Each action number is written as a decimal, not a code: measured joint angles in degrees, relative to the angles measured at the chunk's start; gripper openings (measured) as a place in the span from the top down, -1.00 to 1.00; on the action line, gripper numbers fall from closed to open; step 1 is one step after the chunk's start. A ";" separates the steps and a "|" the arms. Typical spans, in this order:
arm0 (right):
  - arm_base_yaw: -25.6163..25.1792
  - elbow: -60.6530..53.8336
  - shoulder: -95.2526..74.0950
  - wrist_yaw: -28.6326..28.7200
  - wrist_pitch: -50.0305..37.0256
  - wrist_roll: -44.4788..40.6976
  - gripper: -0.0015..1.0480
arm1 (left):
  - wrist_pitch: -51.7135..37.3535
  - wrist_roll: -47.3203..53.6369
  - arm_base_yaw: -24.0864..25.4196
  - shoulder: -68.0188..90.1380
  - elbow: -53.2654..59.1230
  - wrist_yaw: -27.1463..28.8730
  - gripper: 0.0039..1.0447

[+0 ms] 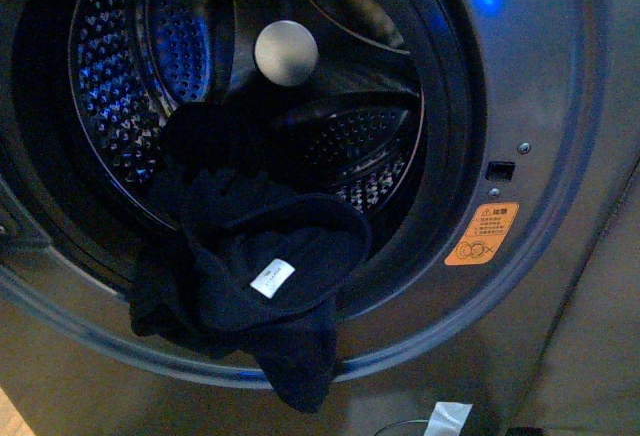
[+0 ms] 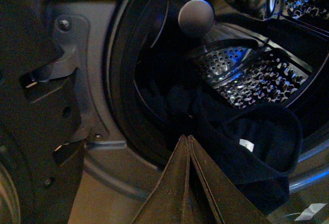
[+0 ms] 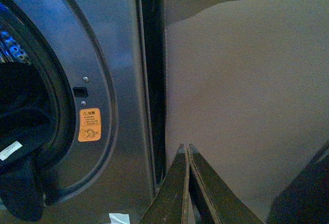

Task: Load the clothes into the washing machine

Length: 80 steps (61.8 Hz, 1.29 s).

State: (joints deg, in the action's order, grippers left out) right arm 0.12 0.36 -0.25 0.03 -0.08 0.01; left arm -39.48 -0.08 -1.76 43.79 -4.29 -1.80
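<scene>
The dark navy, almost black soft fabric garment [image 1: 250, 286] is lying across the lower lip of the round black-rimmed mouth of the grey metallic front-loading washing machine [image 1: 560, 156], part of it resting inside the perforated shiny steel drum [image 1: 120, 86] and part of it hanging down over the front rim. Its small white sewn label [image 1: 272, 278] is facing outward; the print on it is too small for me to read. A small orange warning sticker [image 1: 482, 234] is sitting just right of the door opening, below a small black latch slot [image 1: 500, 169]; it is showing a warning triangle, lines of tiny text and a crossed-out pictogram, none of it legible.

My left gripper [image 2: 188, 142] is hovering just in front of the rim, close beside the garment, its jaws pressed together with nothing between them. My right gripper [image 3: 186, 149] is pointing at the plain beige panel [image 3: 247, 106] beside the machine, well apart from the garment, its jaws likewise clenched and empty.
</scene>
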 joint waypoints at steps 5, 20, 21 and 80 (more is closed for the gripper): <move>0.00 0.00 0.00 0.00 0.00 0.00 0.95 | -0.48 0.04 0.85 -2.32 1.99 0.35 0.94; 0.00 0.00 0.00 0.02 0.00 0.00 0.95 | 6.99 -0.02 1.29 -10.82 3.23 1.22 0.94; 0.00 0.00 0.00 0.00 0.00 0.00 0.95 | 7.67 -0.02 1.29 -11.56 3.23 1.36 0.94; 0.00 0.00 0.00 0.00 0.00 0.00 0.95 | 34.84 0.00 1.60 -37.83 3.26 1.79 0.94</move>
State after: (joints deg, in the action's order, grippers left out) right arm 0.12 0.36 -0.25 0.03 -0.08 0.01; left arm -4.64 -0.08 -0.16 5.96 -1.04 -0.01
